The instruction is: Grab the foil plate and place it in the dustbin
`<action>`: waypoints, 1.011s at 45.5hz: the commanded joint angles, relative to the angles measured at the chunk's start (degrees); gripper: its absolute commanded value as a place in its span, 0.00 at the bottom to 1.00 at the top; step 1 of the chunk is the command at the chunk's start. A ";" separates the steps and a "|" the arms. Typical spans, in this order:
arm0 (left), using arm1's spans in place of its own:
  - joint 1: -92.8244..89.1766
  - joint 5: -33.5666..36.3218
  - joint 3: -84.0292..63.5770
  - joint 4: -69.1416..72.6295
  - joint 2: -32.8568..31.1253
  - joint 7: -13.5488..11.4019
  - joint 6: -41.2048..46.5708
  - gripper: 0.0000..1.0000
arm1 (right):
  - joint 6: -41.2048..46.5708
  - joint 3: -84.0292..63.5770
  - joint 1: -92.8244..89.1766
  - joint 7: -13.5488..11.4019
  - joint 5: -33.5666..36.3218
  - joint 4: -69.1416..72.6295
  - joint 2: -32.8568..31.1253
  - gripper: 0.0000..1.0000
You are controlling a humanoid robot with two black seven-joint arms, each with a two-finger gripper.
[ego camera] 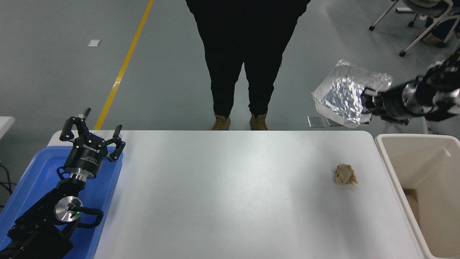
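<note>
Paper ball (345, 174) beside dustbin (390, 172) — person (248, 54) beyond.

Silver crinkled foil plate (343, 97), beige dustbin (395, 172), blue tray (25, 187), white table (230, 201)

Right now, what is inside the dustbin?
The dustbin shows bare cream walls and something brownish, perhaps cardboard, on its floor. Its right part is out of frame. The foil plate is outside it, held by the right gripper.

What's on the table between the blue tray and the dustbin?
In the head view, only a small crumpled tan paper ball lies between the blue tray and the dustbin, close to the dustbin; the rest of that white table stretch is bare.
</note>
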 commanded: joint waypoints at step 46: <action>0.00 -0.01 0.00 0.00 -0.05 0.00 0.00 0.98 | -0.30 9.88 -30.22 0.04 -0.51 -38.03 -3.71 0.00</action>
